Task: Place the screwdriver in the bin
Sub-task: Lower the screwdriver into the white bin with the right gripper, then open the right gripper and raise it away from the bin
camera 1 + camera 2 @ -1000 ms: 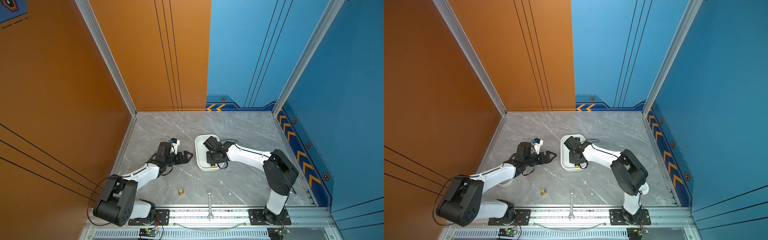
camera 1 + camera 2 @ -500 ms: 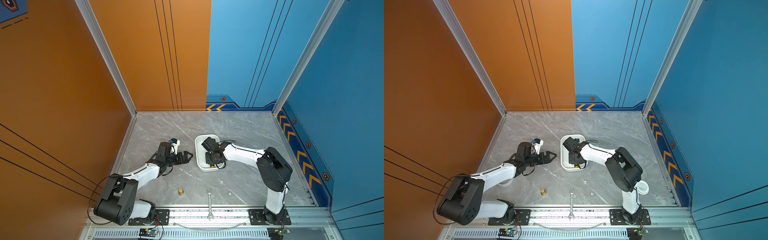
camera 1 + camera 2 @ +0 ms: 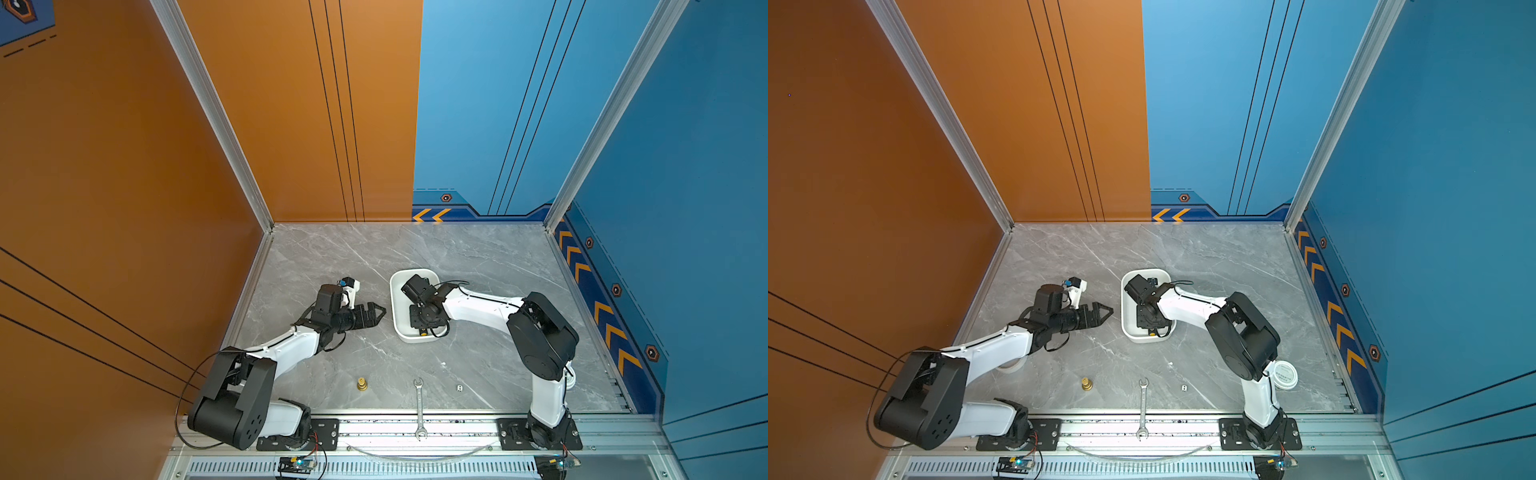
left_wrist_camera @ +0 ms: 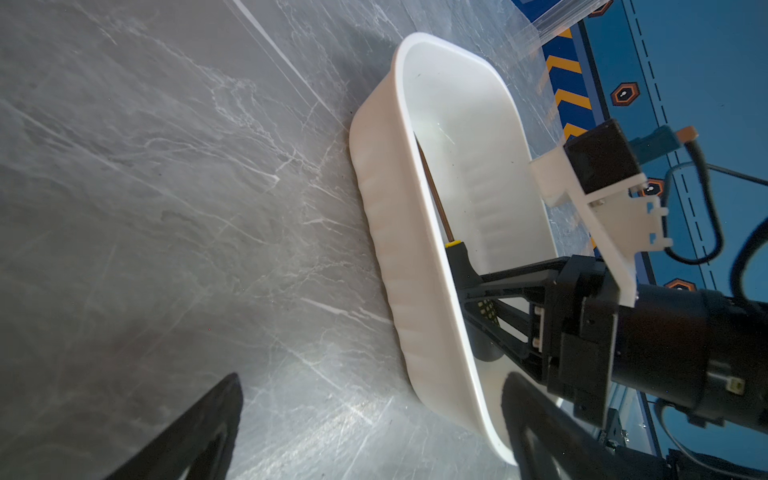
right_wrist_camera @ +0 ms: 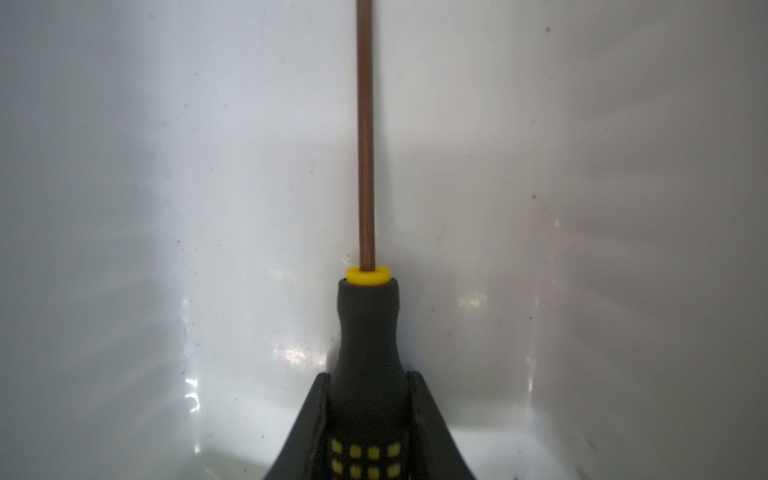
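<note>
The bin (image 3: 393, 305) (image 3: 1123, 309) is a shallow white tray in the middle of the marble table. The screwdriver (image 5: 365, 328) lies lengthwise inside it, its thin shaft pointing along the bin floor (image 5: 166, 208). In both top views only its yellow end cap (image 3: 423, 332) (image 3: 1153, 333) shows under the wrist. My right gripper (image 5: 366, 376) (image 4: 469, 286) reaches down into the bin, shut on the black, yellow-dotted handle. My left gripper (image 3: 380, 309) (image 3: 1106, 311) (image 4: 370, 386) stands open just left of the bin wall (image 4: 386, 232), holding nothing.
A silver wrench (image 3: 419, 407) lies across the front rail. A small brass piece (image 3: 362, 384) and a tiny white cube (image 3: 459, 388) sit near the front edge. A round white jar (image 3: 1283, 375) stands behind the right arm's base. Walls enclose three sides.
The right arm's elbow has swung slightly left and back while its gripper stays in the bin on the screwdriver. The left arm has not moved.
</note>
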{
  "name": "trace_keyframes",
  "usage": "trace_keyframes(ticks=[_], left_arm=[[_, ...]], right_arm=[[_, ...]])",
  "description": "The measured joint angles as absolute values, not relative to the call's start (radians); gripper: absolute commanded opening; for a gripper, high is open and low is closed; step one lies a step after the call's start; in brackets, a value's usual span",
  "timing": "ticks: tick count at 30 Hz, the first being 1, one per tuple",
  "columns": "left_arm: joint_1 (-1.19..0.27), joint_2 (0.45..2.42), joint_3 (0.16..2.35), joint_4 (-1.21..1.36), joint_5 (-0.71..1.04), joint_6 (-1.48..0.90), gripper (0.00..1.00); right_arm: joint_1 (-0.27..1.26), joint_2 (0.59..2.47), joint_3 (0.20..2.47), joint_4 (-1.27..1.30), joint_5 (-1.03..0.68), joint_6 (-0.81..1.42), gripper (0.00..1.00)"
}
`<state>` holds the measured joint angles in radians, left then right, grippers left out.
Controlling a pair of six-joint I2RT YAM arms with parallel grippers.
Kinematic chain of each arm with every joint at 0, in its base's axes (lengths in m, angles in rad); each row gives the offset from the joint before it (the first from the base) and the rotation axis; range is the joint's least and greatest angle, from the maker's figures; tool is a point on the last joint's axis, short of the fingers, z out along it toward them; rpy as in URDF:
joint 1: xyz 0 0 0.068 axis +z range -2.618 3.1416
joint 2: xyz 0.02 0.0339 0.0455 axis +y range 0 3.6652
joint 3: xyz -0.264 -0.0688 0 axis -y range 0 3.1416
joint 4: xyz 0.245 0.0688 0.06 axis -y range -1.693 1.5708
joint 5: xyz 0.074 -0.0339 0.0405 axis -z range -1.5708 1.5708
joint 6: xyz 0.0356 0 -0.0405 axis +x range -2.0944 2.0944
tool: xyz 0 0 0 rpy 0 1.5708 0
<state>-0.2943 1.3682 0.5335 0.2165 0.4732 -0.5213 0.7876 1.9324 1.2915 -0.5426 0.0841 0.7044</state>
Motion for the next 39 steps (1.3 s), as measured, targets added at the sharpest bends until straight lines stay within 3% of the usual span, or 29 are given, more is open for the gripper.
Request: trace_keyframes(ticks=[16,22,27,33,39], left_arm=[[-0.294,1.369,0.534,0.212,0.473,-0.521,0.98],[-0.294,1.359,0.55,0.168,0.472,-0.512,0.98],[-0.294,1.327,0.582,0.122,0.455,-0.488,0.98],[-0.294,1.264,0.614,0.048,0.404,-0.45,0.98],[-0.292,1.2,0.624,-0.015,0.328,-0.395,0.98]], right_arm=[[0.788,1.932,1.303,-0.543,0.083,0.708,0.51],[0.788,1.905,1.304,-0.546,0.081,0.704,0.55],[0.788,1.793,1.304,-0.577,0.08,0.694,0.63],[0.78,1.589,1.27,-0.595,0.081,0.585,0.64],[0.645,1.345,1.117,-0.588,0.096,0.447,0.64]])
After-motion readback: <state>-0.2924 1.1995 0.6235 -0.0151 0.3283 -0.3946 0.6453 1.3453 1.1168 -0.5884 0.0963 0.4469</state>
